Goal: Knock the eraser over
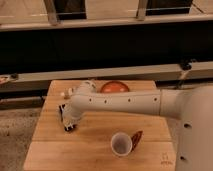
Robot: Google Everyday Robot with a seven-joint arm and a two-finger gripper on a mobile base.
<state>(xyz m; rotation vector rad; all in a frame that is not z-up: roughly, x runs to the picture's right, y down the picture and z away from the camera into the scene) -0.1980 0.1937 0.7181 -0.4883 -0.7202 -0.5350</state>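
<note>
Smooth white tubular arm w/ row of small dark dots, black claw at far-left tip.

Single view, high and behind the arm, angled down and forward, fairly near tabletop; gripper at left, eraser there hidden.
</note>
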